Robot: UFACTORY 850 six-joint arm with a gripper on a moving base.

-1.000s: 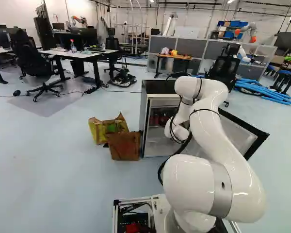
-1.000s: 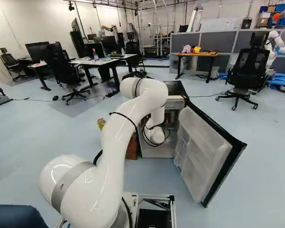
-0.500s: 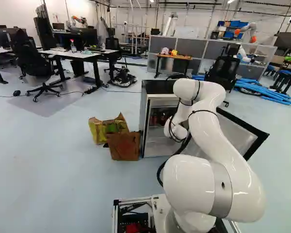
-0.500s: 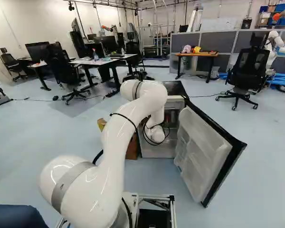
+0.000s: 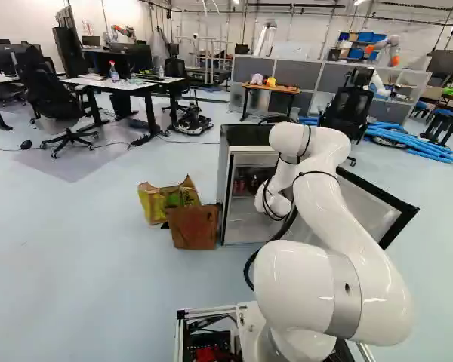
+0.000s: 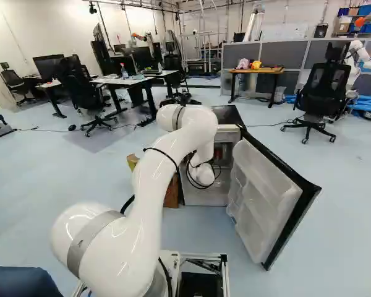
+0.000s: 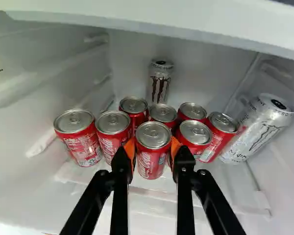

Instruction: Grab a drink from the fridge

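In the fridge [image 5: 245, 136], count eight red cans [image 7: 81, 142], two silver cans [image 7: 257, 132]; with end effector [image 7: 153, 146] partway apart, clamps front red can [image 7: 151, 164] between two orange pads [image 7: 130, 149].

Glossy pale fridge shelf [image 7: 240, 178], ten drink cans on it, lids up. Eight are red metal with silver lids [image 7: 83, 147], bunched mid-shelf. Frontmost red can [image 7: 150, 165] is near the front edge; can't tell if its base touches down. Tall silver-white metal can [image 7: 158, 87] near the middle of the back edge. Second tall silver-white can [image 7: 255, 134] toward one side edge, just beside a red one.
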